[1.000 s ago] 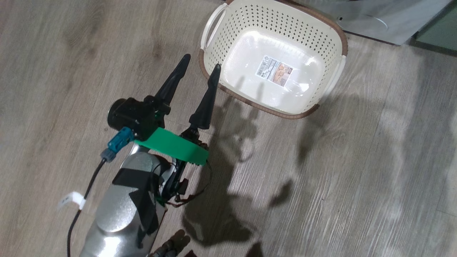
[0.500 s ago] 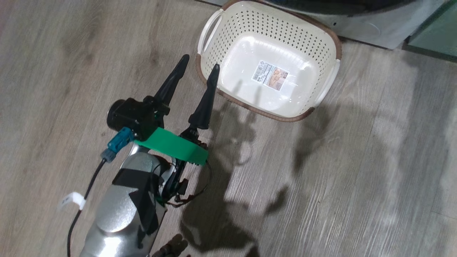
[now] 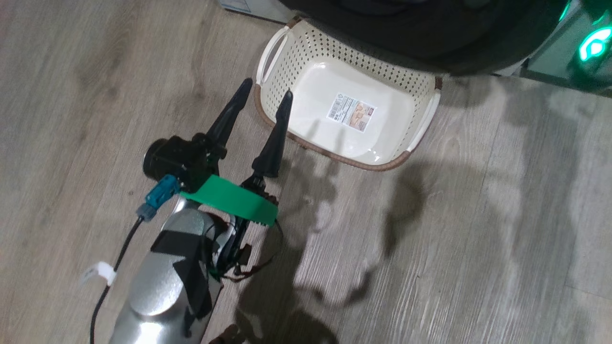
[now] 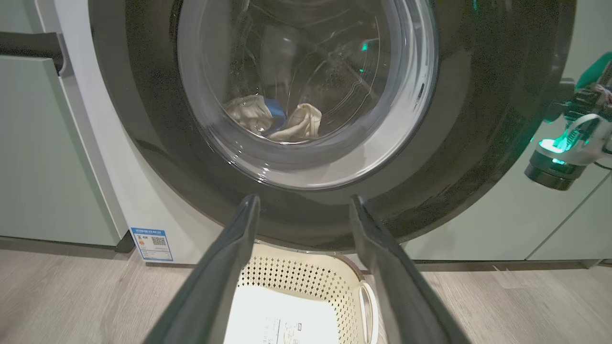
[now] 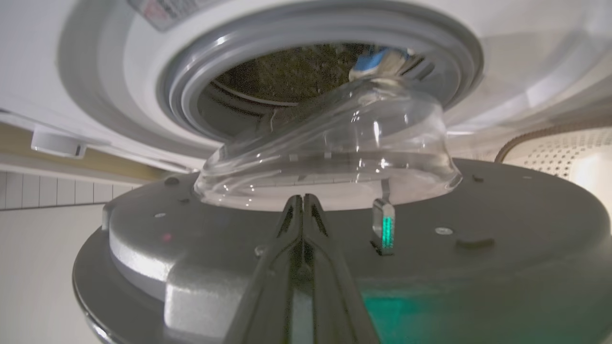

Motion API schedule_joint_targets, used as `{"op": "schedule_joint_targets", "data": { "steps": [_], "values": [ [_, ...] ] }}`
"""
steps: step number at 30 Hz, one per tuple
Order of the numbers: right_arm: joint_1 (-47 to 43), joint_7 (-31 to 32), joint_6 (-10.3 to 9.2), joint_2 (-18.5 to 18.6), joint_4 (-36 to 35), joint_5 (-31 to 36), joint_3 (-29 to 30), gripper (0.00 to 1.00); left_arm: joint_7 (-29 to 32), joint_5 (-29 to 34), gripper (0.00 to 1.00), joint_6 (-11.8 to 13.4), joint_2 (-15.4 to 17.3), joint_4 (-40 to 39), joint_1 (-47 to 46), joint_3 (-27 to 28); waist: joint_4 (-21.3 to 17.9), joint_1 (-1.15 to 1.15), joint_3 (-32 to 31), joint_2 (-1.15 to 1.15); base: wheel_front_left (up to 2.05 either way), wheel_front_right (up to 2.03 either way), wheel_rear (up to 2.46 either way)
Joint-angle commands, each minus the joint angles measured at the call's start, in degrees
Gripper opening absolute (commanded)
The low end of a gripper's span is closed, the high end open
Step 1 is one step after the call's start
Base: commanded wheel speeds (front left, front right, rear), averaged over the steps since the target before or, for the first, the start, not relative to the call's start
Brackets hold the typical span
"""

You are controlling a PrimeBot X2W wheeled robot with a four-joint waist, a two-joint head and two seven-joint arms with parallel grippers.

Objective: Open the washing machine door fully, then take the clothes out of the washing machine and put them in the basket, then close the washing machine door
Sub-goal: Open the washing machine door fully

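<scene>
Glossy black round door (image 3: 430, 33) has swung over the perforated cream basket (image 3: 311, 50).

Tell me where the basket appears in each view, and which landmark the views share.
Head view: the basket is at top centre, on the floor.
Left wrist view: bottom centre, cut by the lower edge.
Right wrist view: right edge, a strip of perforated wall.
Shared landmark: the washing machine door, standing open.
</scene>
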State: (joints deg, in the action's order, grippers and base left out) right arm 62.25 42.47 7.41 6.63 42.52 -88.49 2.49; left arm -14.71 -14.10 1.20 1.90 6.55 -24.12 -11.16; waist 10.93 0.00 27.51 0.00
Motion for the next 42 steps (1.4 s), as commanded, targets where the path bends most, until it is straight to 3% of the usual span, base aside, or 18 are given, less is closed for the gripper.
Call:
{"op": "schedule_joint_targets", "data": {
  "steps": [1,11,24,42],
  "values": [
    [-0.56,1.03,0.08,-1.99,-3.25,-0.89,-0.93,0.0,-0.29,0.49,1.0,0.29,0.98,-1.45,0.99,2.15,-0.22,0.0,-0.44,0.0,0.0,0.0,0.0],
    [-11.07,3.21,0.08,-3.56,-12.24,-4.59,-4.91,0.0,-0.29,1.19,1.0,-0.1,0.98,-0.44,2.63,2.71,-0.71,0.0,-3.82,0.0,0.0,0.0,0.0],
    [-21.55,0.05,0.08,-3.74,-19.17,-13.31,-17.88,0.0,-0.29,2.01,1.0,-0.79,0.98,1.93,5.9,3.81,-1.38,0.0,-10.11,0.0,0.0,0.0,0.0],
    [-27.12,-5.78,0.08,-3.75,-20.87,-22.27,-30.29,0.0,-0.29,2.7,1.0,-1.23,0.98,3.99,10.02,3.85,-0.93,0.0,-16.93,0.0,0.0,0.0,0.0]
  ]
}}
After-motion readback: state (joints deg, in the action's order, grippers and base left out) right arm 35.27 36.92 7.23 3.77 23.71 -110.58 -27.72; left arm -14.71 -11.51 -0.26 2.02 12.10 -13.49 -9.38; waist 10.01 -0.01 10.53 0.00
